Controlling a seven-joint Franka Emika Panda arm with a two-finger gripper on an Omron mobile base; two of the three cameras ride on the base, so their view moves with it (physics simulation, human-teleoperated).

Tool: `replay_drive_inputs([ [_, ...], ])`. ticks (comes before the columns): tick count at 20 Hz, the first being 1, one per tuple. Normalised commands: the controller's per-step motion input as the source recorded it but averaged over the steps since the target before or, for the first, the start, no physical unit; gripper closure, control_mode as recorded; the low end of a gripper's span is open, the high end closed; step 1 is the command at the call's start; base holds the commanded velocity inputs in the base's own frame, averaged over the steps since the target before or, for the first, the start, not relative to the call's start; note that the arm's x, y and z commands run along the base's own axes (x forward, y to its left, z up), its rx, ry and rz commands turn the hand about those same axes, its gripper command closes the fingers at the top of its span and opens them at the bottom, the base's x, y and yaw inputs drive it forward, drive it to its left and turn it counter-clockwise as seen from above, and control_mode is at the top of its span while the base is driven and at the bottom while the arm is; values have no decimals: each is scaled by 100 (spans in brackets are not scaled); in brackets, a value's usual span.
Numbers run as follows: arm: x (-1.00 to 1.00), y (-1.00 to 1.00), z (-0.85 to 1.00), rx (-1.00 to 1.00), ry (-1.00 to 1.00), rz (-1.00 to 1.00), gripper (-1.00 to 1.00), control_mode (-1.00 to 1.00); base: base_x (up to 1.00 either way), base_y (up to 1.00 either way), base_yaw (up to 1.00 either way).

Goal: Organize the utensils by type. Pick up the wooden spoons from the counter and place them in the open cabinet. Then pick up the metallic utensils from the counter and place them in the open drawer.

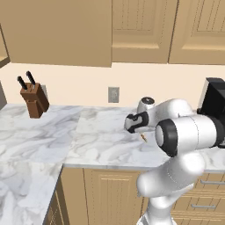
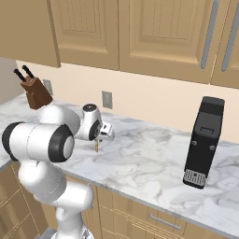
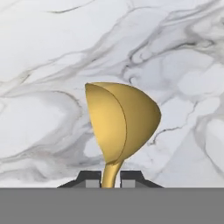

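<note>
Overhead tan cabinets [image 1: 57, 30], veined marble counter [image 1: 44, 136]

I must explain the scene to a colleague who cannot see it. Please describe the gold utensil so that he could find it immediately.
Start at the white marble counter under the tan wall cabinets, between the knife block on the left and the black appliance on the right. The white arm's gripper hangs above the middle. Its fingers are closed on the gold utensil, the only shiny yellow thing, with a rounded bowl and thin stem.
</note>
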Motion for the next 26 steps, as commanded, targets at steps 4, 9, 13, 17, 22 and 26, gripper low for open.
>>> replay_drive_inputs([
  [4,-43,-17,64,0,0,0,100,-100,0,0,0],
  [9,-40,-11,52,0,-2,1,100,-100,0,0,0],
  [13,-42,-11,45,0,0,1,100,-100,0,0,0],
  [17,-48,-13,34,0,0,0,100,-100,0,0,0],
  [22,-48,-14,27,0,0,0,100,-100,0,0,0],
  [26,-40,-2,23,-5,-1,0,100,-100,0,0,0],
])
